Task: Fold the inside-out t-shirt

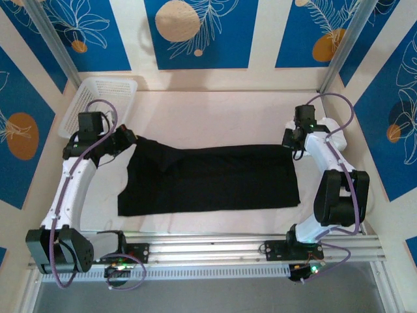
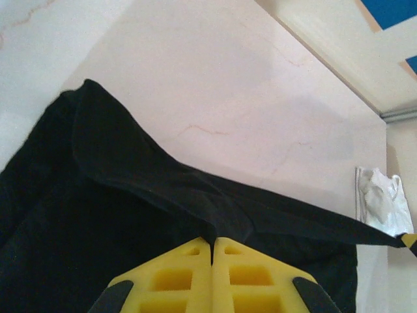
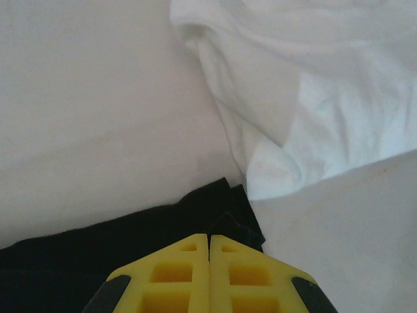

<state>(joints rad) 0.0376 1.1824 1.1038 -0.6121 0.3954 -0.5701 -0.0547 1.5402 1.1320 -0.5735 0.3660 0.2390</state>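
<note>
One black t-shirt (image 1: pixel 208 179), one white basket (image 1: pixel 112 90)

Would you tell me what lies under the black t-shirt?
The pale table shows all around the t-shirt; whatever sits beneath the cloth itself is covered and cannot be seen.

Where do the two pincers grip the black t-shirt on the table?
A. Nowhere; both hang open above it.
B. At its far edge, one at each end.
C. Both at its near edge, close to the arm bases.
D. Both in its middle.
B: the left pincer and the right pincer are each shut on cloth at the far edge of the black t-shirt, at opposite ends.
</note>
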